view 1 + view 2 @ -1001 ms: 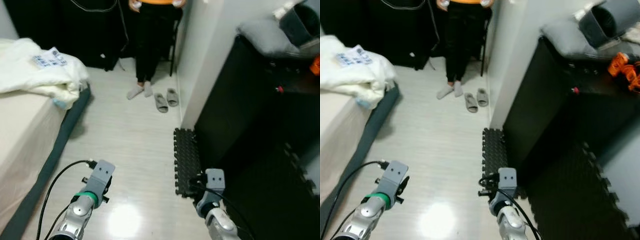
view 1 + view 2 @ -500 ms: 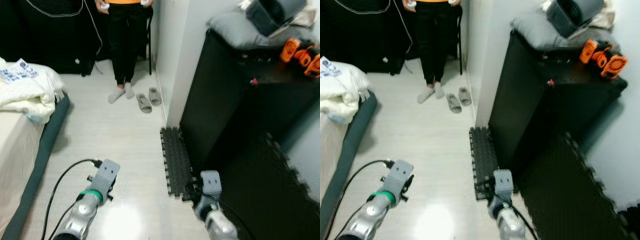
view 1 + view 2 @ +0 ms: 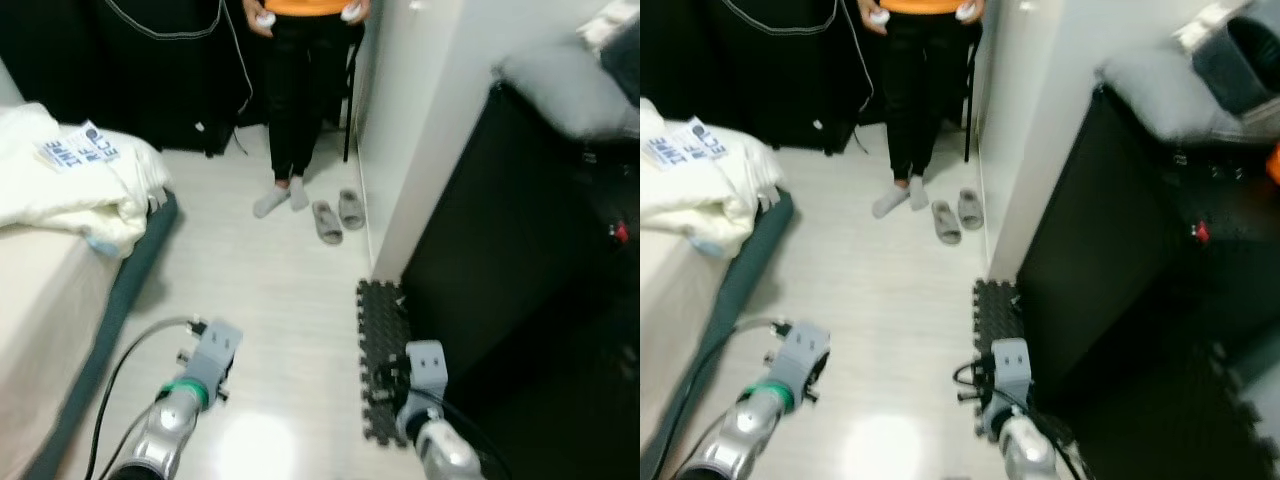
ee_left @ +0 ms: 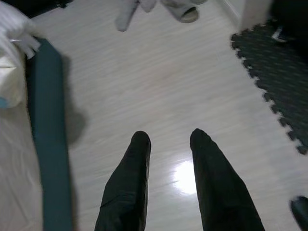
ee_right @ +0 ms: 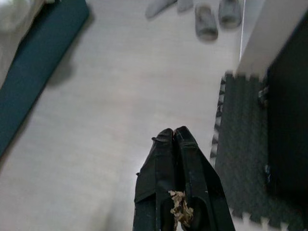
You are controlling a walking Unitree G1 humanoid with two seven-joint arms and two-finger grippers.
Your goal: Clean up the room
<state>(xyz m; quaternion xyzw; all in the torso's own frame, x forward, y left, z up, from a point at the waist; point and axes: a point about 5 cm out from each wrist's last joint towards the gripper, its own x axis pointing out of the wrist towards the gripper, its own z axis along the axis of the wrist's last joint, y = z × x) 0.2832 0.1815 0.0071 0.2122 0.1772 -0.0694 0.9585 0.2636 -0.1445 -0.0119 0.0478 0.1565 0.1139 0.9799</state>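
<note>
On your far left, a bed carries a rumpled white duvet with a printed label, its mattress edged by a dark teal border along the pale wood floor. Your left pincer hangs low over that floor, its two black fingers spread apart with nothing between them and a bright glare on the boards showing in the gap. Straight ahead a person in black trousers and grey socks stands by a dark backdrop, a small white object in each hand, and a pair of grey slippers lies on the floor just beside the feet, near the foot of a white wall. Your right pincer is held over the floor beside the black interlocking foam mat, its fingers pressed together; a small scrap of brownish debris sits caught between them near their base. On your right a black cabinet stands on the mat, with a grey cushion on top.
</note>
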